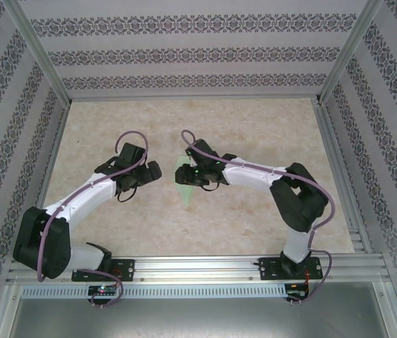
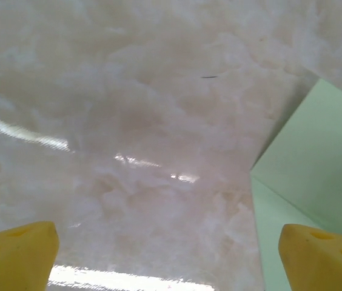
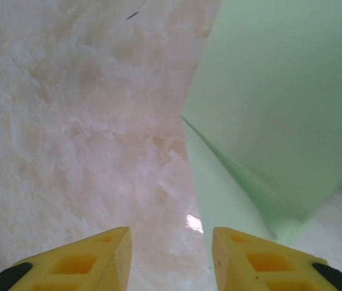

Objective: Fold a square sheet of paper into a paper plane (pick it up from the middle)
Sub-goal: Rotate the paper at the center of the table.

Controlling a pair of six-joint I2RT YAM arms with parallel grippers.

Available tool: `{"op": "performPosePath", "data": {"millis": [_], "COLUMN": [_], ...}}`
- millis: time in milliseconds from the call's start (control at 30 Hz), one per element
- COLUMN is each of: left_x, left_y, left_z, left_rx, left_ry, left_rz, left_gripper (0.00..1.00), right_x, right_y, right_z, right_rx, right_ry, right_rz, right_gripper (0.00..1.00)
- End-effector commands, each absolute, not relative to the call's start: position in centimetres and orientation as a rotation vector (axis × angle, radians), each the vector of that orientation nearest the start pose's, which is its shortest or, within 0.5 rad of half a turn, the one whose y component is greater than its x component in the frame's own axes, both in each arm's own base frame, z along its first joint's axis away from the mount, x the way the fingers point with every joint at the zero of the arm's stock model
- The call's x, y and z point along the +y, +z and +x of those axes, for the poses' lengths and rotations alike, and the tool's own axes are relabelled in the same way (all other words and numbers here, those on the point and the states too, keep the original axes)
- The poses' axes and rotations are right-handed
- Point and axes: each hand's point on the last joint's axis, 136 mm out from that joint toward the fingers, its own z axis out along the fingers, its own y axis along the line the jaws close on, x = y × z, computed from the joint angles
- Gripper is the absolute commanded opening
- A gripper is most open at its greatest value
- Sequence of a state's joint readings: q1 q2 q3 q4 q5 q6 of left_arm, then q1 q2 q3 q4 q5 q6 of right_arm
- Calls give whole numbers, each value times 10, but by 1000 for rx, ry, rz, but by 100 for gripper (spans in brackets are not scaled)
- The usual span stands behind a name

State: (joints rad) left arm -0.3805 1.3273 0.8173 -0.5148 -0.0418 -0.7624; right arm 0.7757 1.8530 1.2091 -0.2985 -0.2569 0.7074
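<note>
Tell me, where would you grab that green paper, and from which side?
Probably the raised flap of the green paper, not the layer lying flat on the table. The flap stands off the surface above a crease, so a finger fits either side of it. Approach low, from its free edge, near the right tool.

No legible text or markings

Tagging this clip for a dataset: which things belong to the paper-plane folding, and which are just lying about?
Job in hand: partly folded pale-green paper sheet; left pincer; right pincer.
Just there: marbled tabletop; aluminium rail; patterned walls.
</note>
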Motion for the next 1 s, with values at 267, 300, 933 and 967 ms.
{"op": "performPosePath", "data": {"millis": [267,300,933,967], "left_x": [-102,-103,-118,-120], "left_y": [100,100,101,102], "left_z": [319,319,323,324], "left_rx": [2510,2509,2515,2509], "left_ry": [-367,-369,-480,-487], "left_rz": [-487,-479,-451,-446], "left_gripper": [98,98,99,99], "right_x": [359,356,297,295], "right_y": [30,28,77,76], "right_z": [286,283,293,296], "right_rx": [2921,2932,2766,2761], "right_ry": [634,622,458,444], "right_rz": [-444,-476,-340,-232], "right_gripper": [40,40,45,45]}}
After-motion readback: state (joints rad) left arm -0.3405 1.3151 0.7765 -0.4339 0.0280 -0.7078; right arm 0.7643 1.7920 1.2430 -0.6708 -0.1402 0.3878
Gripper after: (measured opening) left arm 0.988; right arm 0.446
